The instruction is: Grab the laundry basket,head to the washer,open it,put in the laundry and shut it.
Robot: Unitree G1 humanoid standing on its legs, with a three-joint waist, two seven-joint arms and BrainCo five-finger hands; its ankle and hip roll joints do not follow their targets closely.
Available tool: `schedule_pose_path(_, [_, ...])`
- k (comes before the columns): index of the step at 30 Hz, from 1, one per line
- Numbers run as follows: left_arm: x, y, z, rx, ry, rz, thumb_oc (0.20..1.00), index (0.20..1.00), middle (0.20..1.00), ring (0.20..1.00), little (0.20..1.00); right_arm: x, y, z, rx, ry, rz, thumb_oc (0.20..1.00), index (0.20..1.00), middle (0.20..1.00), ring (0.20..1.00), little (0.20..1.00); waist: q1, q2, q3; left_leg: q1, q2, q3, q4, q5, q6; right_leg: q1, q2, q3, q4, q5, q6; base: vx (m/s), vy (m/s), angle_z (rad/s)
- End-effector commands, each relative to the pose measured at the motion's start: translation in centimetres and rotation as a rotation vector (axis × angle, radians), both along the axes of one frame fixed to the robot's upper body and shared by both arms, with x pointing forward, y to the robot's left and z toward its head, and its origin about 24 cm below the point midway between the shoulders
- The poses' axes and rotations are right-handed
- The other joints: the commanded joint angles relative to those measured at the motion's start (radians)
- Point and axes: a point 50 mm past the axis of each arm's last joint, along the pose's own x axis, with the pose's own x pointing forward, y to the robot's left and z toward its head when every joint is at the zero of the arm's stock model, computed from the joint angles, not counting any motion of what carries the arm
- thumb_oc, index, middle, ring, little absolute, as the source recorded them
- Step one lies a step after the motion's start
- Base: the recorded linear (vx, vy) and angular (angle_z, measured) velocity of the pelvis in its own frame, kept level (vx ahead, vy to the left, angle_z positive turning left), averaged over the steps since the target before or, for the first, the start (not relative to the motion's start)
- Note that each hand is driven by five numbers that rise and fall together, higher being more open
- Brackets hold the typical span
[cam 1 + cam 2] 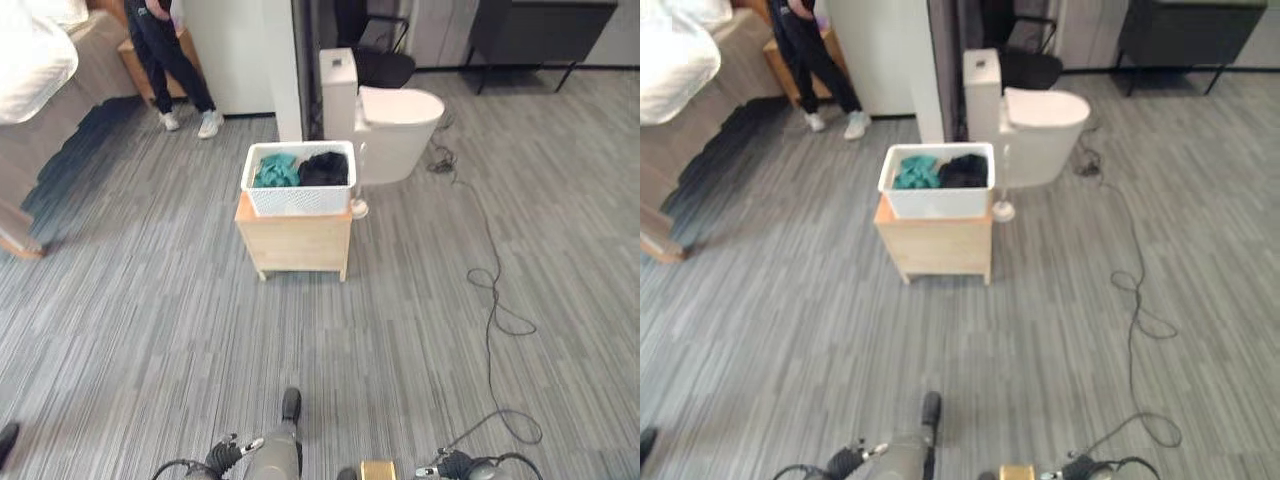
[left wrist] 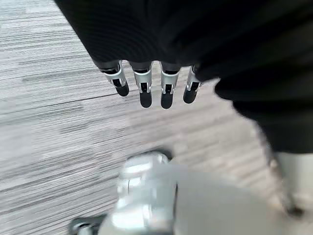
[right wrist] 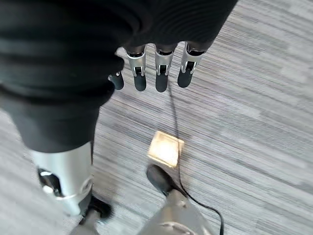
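The laundry basket (image 1: 298, 180) is what you go for first: a white, perforated tub sitting on top of a small wooden stand (image 1: 295, 240), straight ahead of you and well apart from both hands. Inside it a teal cloth (image 1: 275, 170) lies on the left half and a black garment (image 1: 323, 168) on the right. Its long side runs left to right across your path, so the two short ends face outward, one toward each arm.

Your left hand (image 2: 146, 85) hangs over bare carpet with its fingers straight and relaxed, holding nothing. Your right hand (image 3: 156, 73) hangs the same way, fingers loose and empty. Neither is clearly nearer; the basket lies about midway between them, perhaps a little to the left, so a two-handed lift at the ends looks like the natural choice once you close in.

Just behind and to the right of the basket stands a white toilet (image 1: 385, 120), with a white partition (image 1: 285, 70) directly behind the basket. A person (image 1: 170, 60) stands beyond the basket to its left, and a bed (image 1: 40, 70) lies further left still. A black cord (image 1: 495, 290) trails over the carpet to the right of the basket. The carpet between you and the stand looks free.
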Motion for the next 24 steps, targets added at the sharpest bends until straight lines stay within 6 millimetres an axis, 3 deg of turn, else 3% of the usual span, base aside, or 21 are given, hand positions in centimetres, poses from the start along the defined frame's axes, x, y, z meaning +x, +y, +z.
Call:
schedule_pose_path(1, [0.9,0.8,0.5,0.053,-0.022,-0.084,1.0,1.0,1.0,1.0,1.0,1.4,-0.7,0.5,0.0,-0.08,-0.032,1.0,1.0,1.0,1.0,1.0,0.009,-0.018,-0.01,0.0,-0.011,0.006,0.021,-0.083,0.04,-0.029,-0.16,0.068,0.315,0.188,0.135,0.29,0.245,-0.11])
schedule_pose_path(3, [1.8,1.0,0.9,0.058,-0.057,-0.1,1.0,1.0,1.0,1.0,1.0,2.3,-0.9,0.8,0.004,-0.124,-0.069,1.0,1.0,1.0,1.0,1.0,-0.012,-0.001,0.009,0.053,-0.019,0.009,0.002,-0.109,0.072,-0.116,-0.17,0.072,0.491,0.291,0.15,0.26,0.236,0.02])
schedule_pose_path(4, [2.0,1.2,1.0,0.063,-0.067,-0.104,1.0,1.0,1.0,1.0,1.0,2.6,-1.2,0.9,0.003,-0.146,-0.098,1.0,1.0,1.0,1.0,1.0,-0.026,0.012,0.021,0.096,-0.018,0.005,-0.016,-0.123,0.085,-0.171,-0.186,0.054,0.559,0.316,0.155,0.3,0.203,0.05])
schedule_pose_path(5, [2.1,1.3,1.1,0.068,-0.073,-0.103,1.0,1.0,1.0,1.0,1.0,2.8,-1.4,1.1,0.005,-0.165,-0.121,1.0,1.0,1.0,1.0,1.0,-0.036,0.026,0.024,0.13,-0.009,0.003,-0.035,-0.128,0.087,-0.214,-0.195,0.029,0.571,0.304,0.144,0.36,0.15,-0.02])
schedule_pose_path(8, [2.7,1.8,1.5,0.077,-0.113,-0.086,1.0,1.0,1.0,1.0,1.0,4.1,-2.3,1.8,0.005,-0.257,-0.212,1.0,1.0,1.0,1.0,1.0,-0.069,0.041,0.044,0.227,-0.002,-0.005,-0.076,-0.159,0.076,-0.287,-0.205,-0.046,0.408,0.224,0.118,0.38,0.016,0.07])
schedule_pose_path(9, [3.0,1.7,1.6,0.073,-0.13,-0.083,1.0,1.0,1.0,1.0,1.0,4.5,-2.5,2.0,0.006,-0.285,-0.23,1.0,1.0,1.0,1.0,1.0,-0.075,0.036,0.042,0.254,-0.007,-0.011,-0.086,-0.182,0.069,-0.307,-0.208,-0.05,0.342,0.206,0.13,0.37,-0.074,-0.03])
schedule_pose_path(11, [3.3,1.7,1.8,0.072,-0.148,-0.08,1.0,1.0,1.0,1.0,1.0,5.1,-2.8,2.3,0.007,-0.318,-0.251,1.0,1.0,1.0,1.0,1.0,-0.086,0.032,0.048,0.277,-0.008,-0.012,-0.093,-0.187,0.063,-0.318,-0.199,-0.066,0.228,0.232,0.126,0.29,-0.081,-0.02])
schedule_pose_path(12, [4.3,1.5,2.2,0.069,-0.189,-0.085,1.0,1.0,1.0,1.0,1.0,5.7,-3.2,2.7,0.009,-0.359,-0.287,1.0,1.0,1.0,1.0,1.0,-0.108,0.021,0.053,0.325,-0.018,-0.031,-0.1,-0.218,0.053,-0.352,-0.176,-0.04,0.078,0.275,0.152,0.33,-0.098,0.13])
schedule_pose_path(14, [5.1,1.2,2.5,0.07,-0.218,-0.094,1.0,1.0,1.0,1.0,1.0,6.0,-3.3,2.9,0.017,-0.38,-0.303,1.0,1.0,1.0,1.0,1.0,-0.129,0.01,0.056,0.363,-0.023,-0.052,-0.1,-0.247,0.047,-0.396,-0.161,0.011,-0.005,0.316,0.174,0.44,-0.114,0.34])
schedule_pose_path(16, [5.7,0.7,2.6,0.061,-0.245,-0.102,1.0,1.0,1.0,1.0,1.0,5.6,-3.7,3.0,0.025,-0.394,-0.328,1.0,1.0,1.0,1.0,1.0,-0.149,0.007,0.053,0.413,-0.018,-0.079,-0.104,-0.279,0.042,-0.42,-0.139,0.069,-0.017,0.336,0.183,0.39,-0.104,0.48])
schedule_pose_path(18, [5.5,0.3,2.5,0.054,-0.245,-0.123,1.0,1.0,1.0,1.0,1.0,4.4,-3.9,2.8,0.028,-0.389,-0.341,1.0,1.0,1.0,1.0,1.0,-0.162,-0.011,0.039,0.438,-0.022,-0.104,-0.093,-0.316,0.038,-0.389,-0.131,0.096,-0.006,0.35,0.17,0.34,-0.155,0.72])
schedule_pose_path(20, [5.1,0.0,2.3,0.051,-0.236,-0.121,1.0,1.0,1.0,1.0,1.0,3.4,-4.1,2.8,0.032,-0.391,-0.364,1.0,1.0,1.0,1.0,1.0,-0.169,-0.017,0.02,0.47,0.001,-0.116,-0.075,-0.343,0.02,-0.369,-0.118,0.091,0.033,0.343,0.157,0.36,-0.241,0.91])
schedule_pose_path(22, [4.7,-0.3,2.0,0.046,-0.224,-0.103,1.0,1.0,1.0,1.0,1.0,2.6,-4.1,2.5,0.034,-0.377,-0.394,1.0,1.0,1.0,1.0,1.0,-0.175,-0.009,0.011,0.439,0.048,-0.126,0.049,-0.283,-0.031,-0.33,-0.085,0.086,0.058,0.315,0.126,0.26,-0.281,0.52])
schedule_pose_path(24, [5.1,-0.3,2.3,0.032,-0.249,-0.048,1.0,1.0,1.0,1.0,1.0,2.5,-4.4,2.6,0.016,-0.392,-0.438,1.0,1.0,1.0,1.0,1.0,-0.165,-0.029,0.025,0.271,0.066,-0.129,0.347,-0.162,-0.051,-0.276,-0.085,0.073,0.044,0.295,0.09,0.1,-0.271,0.45])
